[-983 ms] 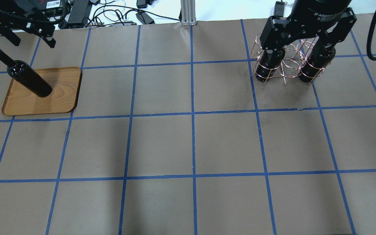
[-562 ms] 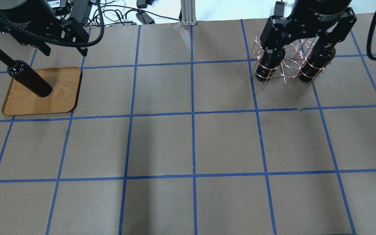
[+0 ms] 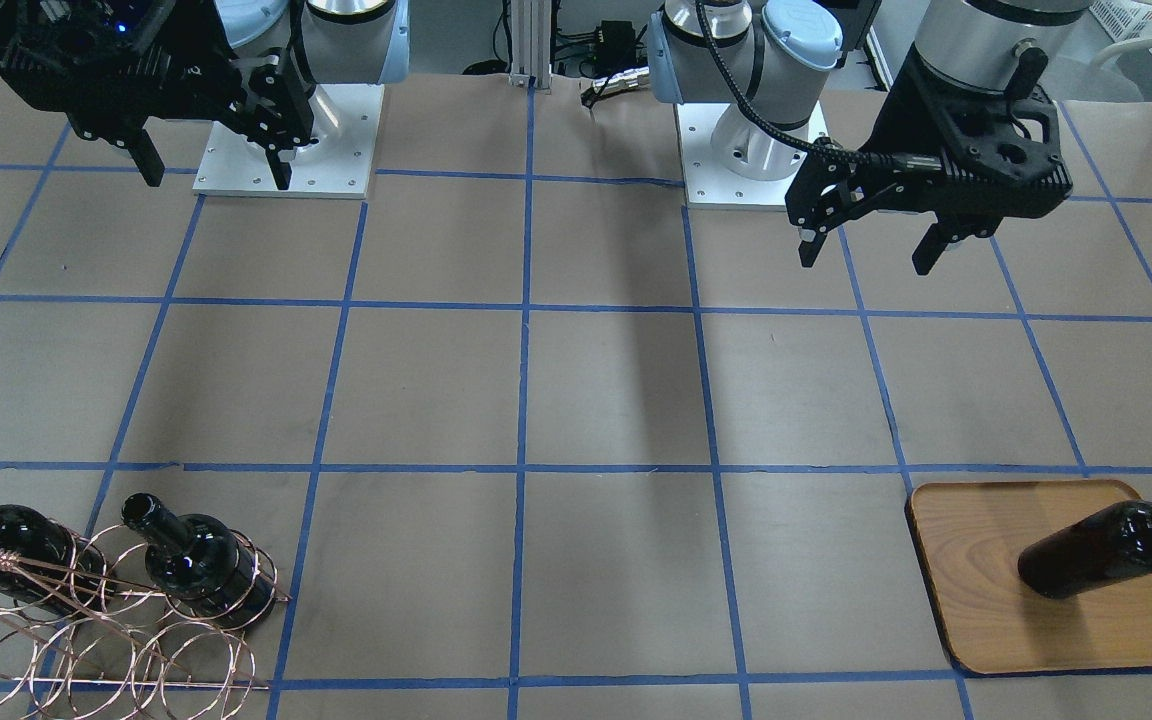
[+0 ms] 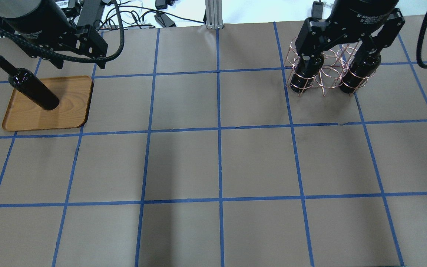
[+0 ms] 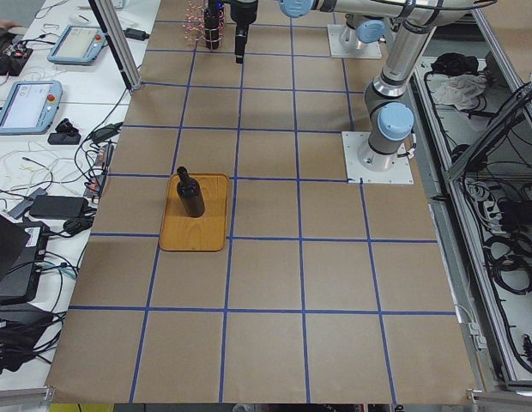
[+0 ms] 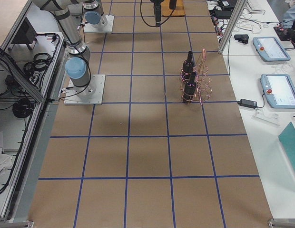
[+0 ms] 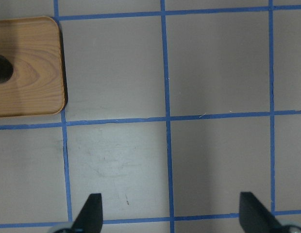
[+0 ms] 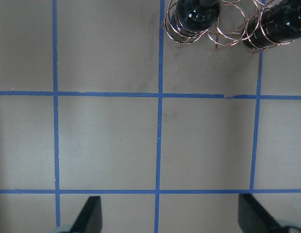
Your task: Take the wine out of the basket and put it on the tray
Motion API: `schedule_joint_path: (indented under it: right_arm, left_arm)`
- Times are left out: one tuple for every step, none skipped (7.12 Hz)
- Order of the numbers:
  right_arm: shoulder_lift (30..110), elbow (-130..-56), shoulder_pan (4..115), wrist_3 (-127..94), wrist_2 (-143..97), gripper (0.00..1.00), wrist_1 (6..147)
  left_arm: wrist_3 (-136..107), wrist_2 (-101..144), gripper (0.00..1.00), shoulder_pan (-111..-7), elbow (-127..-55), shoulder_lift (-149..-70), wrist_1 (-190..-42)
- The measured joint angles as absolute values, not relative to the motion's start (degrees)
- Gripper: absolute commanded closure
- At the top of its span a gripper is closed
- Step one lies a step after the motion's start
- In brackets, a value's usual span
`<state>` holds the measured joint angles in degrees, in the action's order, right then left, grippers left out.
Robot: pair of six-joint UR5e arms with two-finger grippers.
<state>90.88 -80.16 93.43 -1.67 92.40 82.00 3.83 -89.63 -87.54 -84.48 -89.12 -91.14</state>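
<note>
On the tray point(image 4: 69, 111) one wine point(image 4: 32, 89) stands upright, already delivered; two more bottles sit in the basket point(image 4: 326, 78). Left pincer point(image 3: 866, 258) and right pincer point(image 3: 216, 177) both hang wide and empty above the surface point(image 4: 217, 163), so two transfers seem left.

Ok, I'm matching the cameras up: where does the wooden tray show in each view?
Exterior front-facing: wooden tray bottom right.
Overhead exterior: wooden tray upper left.
Exterior left: wooden tray left of centre.
Exterior right: wooden tray at top edge, cut off.
Left wrist: wooden tray top-left corner.
Right wrist: not in it.
Shared landmark: the wine bottle standing on it.
</note>
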Motion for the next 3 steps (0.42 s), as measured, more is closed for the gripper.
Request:
schedule_joint_path:
  right_arm:
    - [90.88,-80.16,93.43,-1.67,92.38,0.00,82.00]
    - [90.88,-80.16,93.43,-1.67,92.38,0.00,82.00]
    - [90.88,-80.16,93.43,-1.67,92.38,0.00,82.00]
  left_arm:
    - [2.68,-89.77,0.00,-88.24,-84.33,-88.65,-92.64]
    - [2.22,-89.98,0.00,-88.67,-84.26,-88.19,-93.95]
    - [2.08,-90.14,0.00,-88.85,-84.25,-88.05,-94.59]
